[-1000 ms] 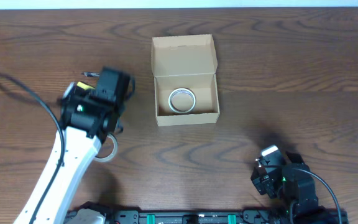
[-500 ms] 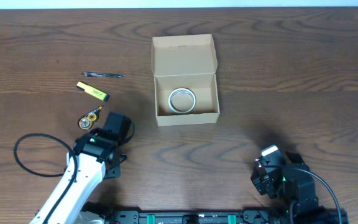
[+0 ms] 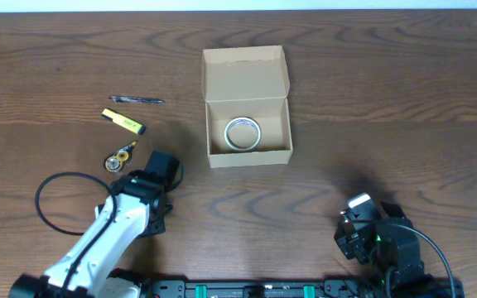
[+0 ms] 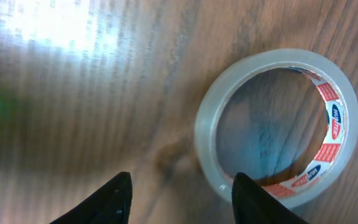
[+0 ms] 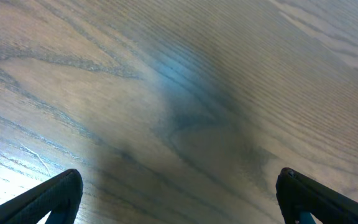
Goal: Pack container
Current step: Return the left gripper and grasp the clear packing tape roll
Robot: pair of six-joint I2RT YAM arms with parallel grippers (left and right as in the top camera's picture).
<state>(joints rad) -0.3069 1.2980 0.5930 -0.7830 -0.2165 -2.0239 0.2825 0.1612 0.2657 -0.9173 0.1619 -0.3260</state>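
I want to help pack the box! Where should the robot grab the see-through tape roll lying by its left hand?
Probably by the ring's wall, with one finger in the hole and one outside. The tape roll lies flat on the table with its hole facing up, so coming straight down from above suits it. The left gripper is open, and the roll's near wall is just ahead of it.

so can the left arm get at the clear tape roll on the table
Probably yes: the left gripper is open and the tape roll lies flat on the table just ahead, nothing between them.
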